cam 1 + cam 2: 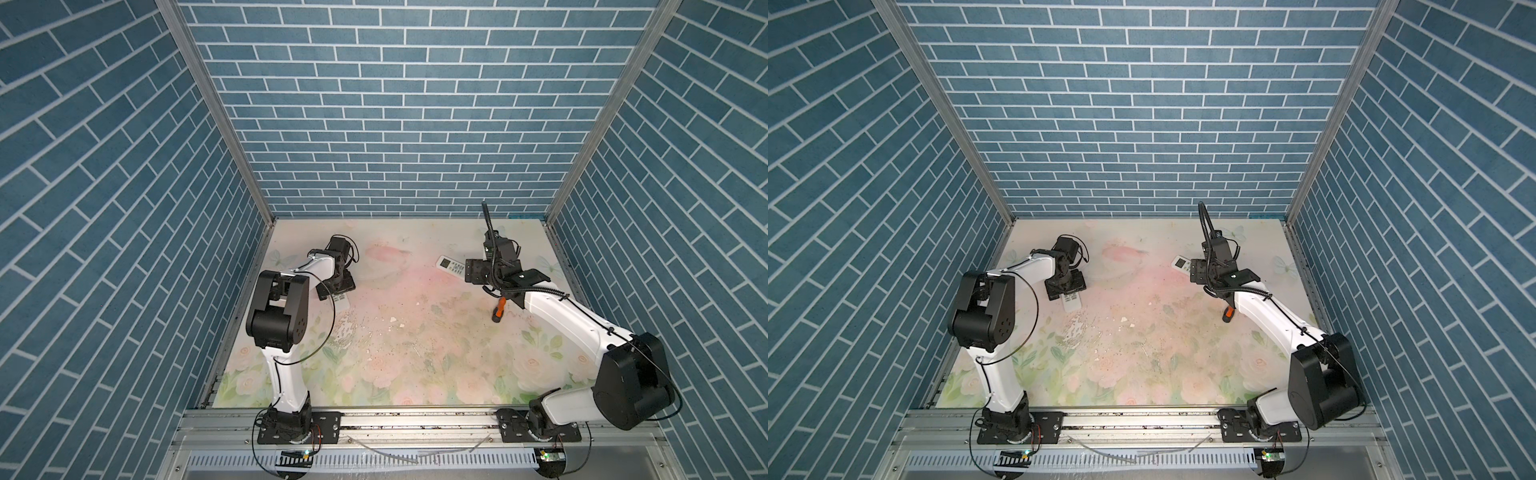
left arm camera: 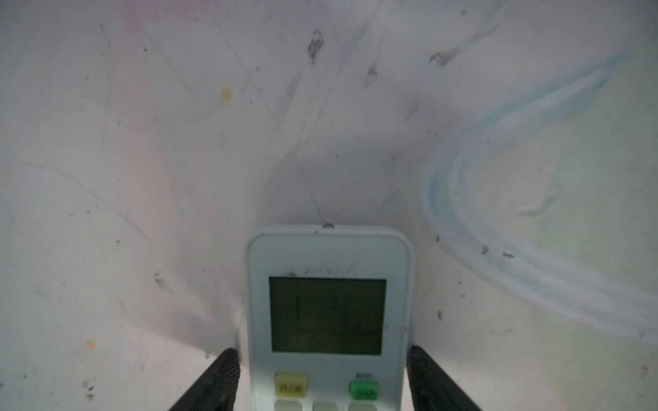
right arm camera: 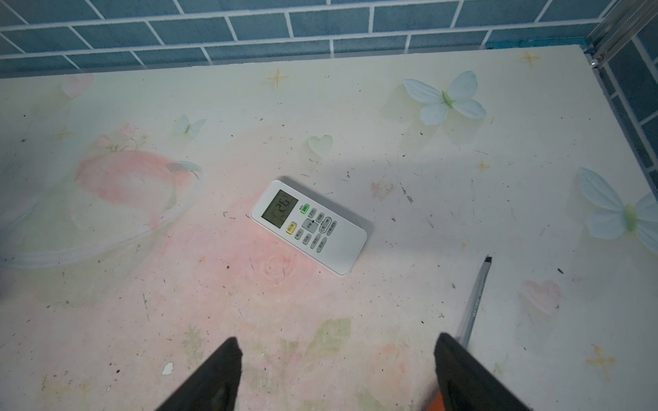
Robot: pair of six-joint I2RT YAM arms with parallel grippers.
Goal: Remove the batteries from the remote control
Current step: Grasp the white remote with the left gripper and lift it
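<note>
In both top views the left arm rose from the front rail, folded at a high elbow and reached toward the far left of the bench (image 1: 415, 332). Its wrist bent steeply down, so the left claw (image 1: 337, 291) (image 1: 1066, 286) stood over the left remote (image 1: 341, 301) (image 1: 1071, 302), whose near end stuck out beneath it. The right arm stretched low and long toward the far right. The right claw (image 1: 467, 270) (image 1: 1198, 272) hung above the bench just beside the right remote (image 1: 451, 264) (image 1: 1181, 262), and a screwdriver (image 1: 498, 309) (image 1: 1228, 314) lay under the forearm.

In the left wrist view the left claw (image 2: 323, 352) straddled the left remote (image 2: 327, 256), which lay face up. Its fingers (image 2: 220, 384) stood close against both long sides, but I could not tell whether they pressed on it.

In the right wrist view the right claw (image 3: 338, 338) was spread wide and held nothing. The right remote (image 3: 308, 226) lay flat and face up ahead of it, well apart. The screwdriver (image 3: 475, 299) lay beside one finger. Both remotes showed only their button sides, so the batteries were hidden.
</note>
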